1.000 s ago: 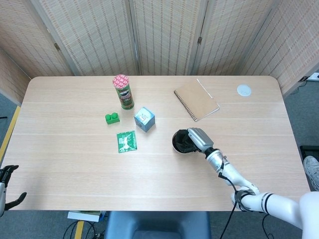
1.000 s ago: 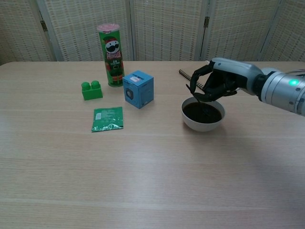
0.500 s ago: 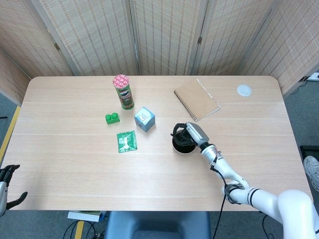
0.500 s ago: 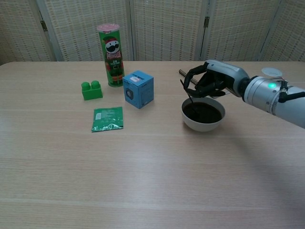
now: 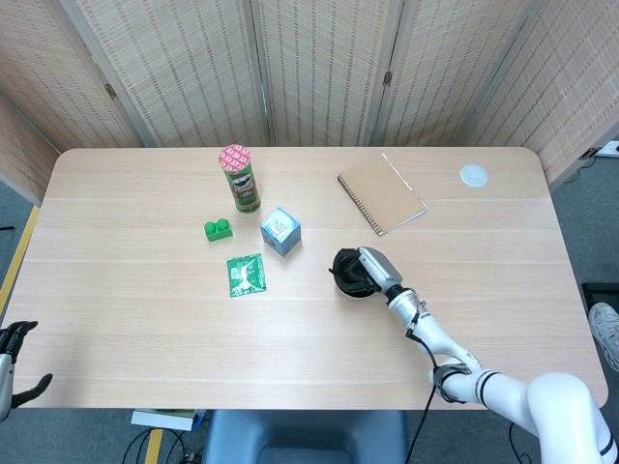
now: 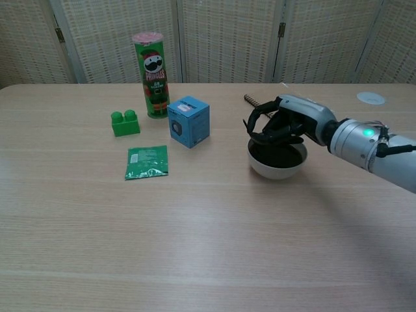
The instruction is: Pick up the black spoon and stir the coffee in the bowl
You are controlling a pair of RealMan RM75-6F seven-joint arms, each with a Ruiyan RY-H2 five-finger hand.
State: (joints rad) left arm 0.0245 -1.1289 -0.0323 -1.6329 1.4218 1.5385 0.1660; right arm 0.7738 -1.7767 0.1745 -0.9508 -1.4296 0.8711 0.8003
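A white bowl (image 6: 268,170) of dark coffee (image 6: 286,155) stands right of the table's middle, also seen in the head view as the bowl (image 5: 341,278). My right hand (image 6: 283,123) hangs low over the bowl's far rim, fingers curled round the black spoon (image 6: 266,138). The spoon's lower end dips into the coffee, where it is hard to tell from the dark fingers. From above, the right hand (image 5: 362,270) covers most of the bowl. My left hand (image 5: 16,354) shows at the bottom left corner, off the table, fingers apart and holding nothing.
Left of the bowl are a blue box (image 6: 189,121), a green sachet (image 6: 147,162), a green block (image 6: 125,123) and a Pringles can (image 6: 151,75). A brown notebook (image 5: 381,192) lies behind the bowl, and a white disc (image 5: 473,175) lies at the far right.
My right hand has shifted left and lower over the bowl, carrying the spoon through the coffee. The left hand has barely moved.
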